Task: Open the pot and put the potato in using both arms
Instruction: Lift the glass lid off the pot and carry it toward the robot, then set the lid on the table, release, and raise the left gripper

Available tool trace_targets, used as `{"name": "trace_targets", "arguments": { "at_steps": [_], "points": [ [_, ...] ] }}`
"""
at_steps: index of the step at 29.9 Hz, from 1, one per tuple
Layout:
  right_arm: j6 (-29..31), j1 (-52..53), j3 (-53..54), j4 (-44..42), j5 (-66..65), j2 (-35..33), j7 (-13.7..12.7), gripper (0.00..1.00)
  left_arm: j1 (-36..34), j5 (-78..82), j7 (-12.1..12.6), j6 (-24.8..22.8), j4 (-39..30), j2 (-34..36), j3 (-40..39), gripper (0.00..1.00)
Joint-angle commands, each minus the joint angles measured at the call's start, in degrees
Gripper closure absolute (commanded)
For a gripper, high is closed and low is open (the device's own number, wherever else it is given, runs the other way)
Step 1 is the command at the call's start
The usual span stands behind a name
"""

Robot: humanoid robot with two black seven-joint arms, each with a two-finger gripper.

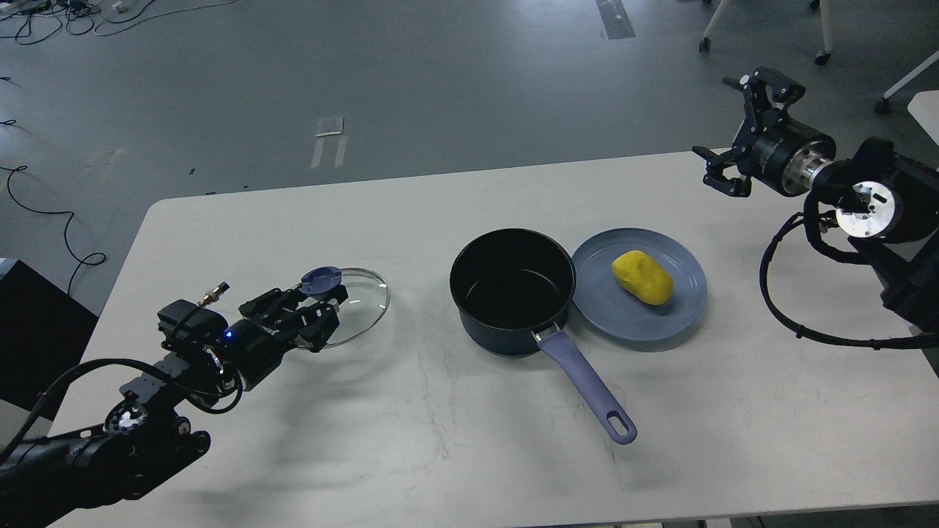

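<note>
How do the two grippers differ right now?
The left gripper sits low over the table, at the glass lid by its knob; the right gripper hangs high beyond the far edge, jaws spread and empty. Both are clear of the pot.

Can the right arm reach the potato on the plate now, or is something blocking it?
Probably yes: the potato lies uncovered on the blue plate, and the right tool is open, with bare table between them.
</note>
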Motion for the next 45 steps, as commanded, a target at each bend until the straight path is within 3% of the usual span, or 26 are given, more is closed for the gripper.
{"name": "trace_targets", "arguments": {
  "at_steps": [1, 8, 12, 15, 28, 39, 45],
  "points": [
    [0.0, 0.02, 0.0, -0.07, 0.0, -0.08, 0.08, 0.0, 0.19, 0.0, 0.01, 0.01, 1.19, -0.55, -0.02, 0.49],
    [0.0, 0.02, 0.0, -0.16, 0.0, -0.08, 0.08, 0.0, 1.16, 0.18, 0.01, 0.01, 1.45, -2.4, 0.07, 0.45],
    [0.0, -0.16, 0.0, -0.24, 0.0, -0.34, 0.17, 0.0, 1.42, 0.18, 0.01, 0.01, 2.07, -3.1, 0.07, 0.27],
    [0.09, -0.25, 0.0, -0.24, 0.0, -0.52, 0.17, 0.0, 1.42, 0.18, 0.01, 0.01, 2.25, -3.63, 0.07, 0.03],
    [0.27, -0.42, 0.0, 0.19, 0.0, -0.7, 0.17, 0.0, 0.02, -1.75, 0.01, 0.01, 2.25, -3.45, -0.81, 0.02],
    [0.27, 2.48, 0.0, 0.9, 0.0, -1.49, 0.17, 0.0, -14.39, -12.29, 0.01, 0.01, 0.14, -2.84, -0.98, 0.02],
    [0.53, 3.18, -0.09, 1.16, -0.09, -2.1, 0.08, 0.0, -23.0, -29.95, 0.01, 0.01, -0.39, -2.05, -1.07, 0.02]
  ]
}}
